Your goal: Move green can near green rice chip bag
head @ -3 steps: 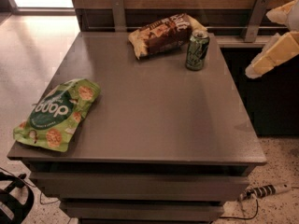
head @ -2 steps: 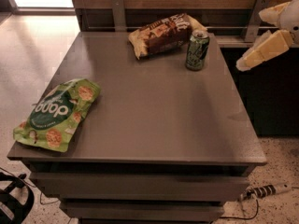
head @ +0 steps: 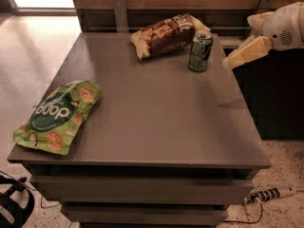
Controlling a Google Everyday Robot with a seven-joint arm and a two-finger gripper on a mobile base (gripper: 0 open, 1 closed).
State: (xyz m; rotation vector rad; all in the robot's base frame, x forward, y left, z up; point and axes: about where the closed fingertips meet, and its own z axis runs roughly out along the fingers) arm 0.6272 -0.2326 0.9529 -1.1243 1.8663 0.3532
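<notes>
Green can upright at the desk's far right, end effector just to its right

The green can (head: 200, 51) stands on the desk (head: 156, 113), touching or nearly touching the brown-and-yellow snack bag (head: 165, 35) behind it. The end effector (head: 243, 54) hangs past the desk's right edge, near the can but apart from it; it is spread wide open. The green rice chip bag (head: 58, 115) lies flat at the near left corner, well apart.

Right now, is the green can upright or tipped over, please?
Upright: the green can stands on its base, silver top up. The claw hovers nearby, not touching.
</notes>
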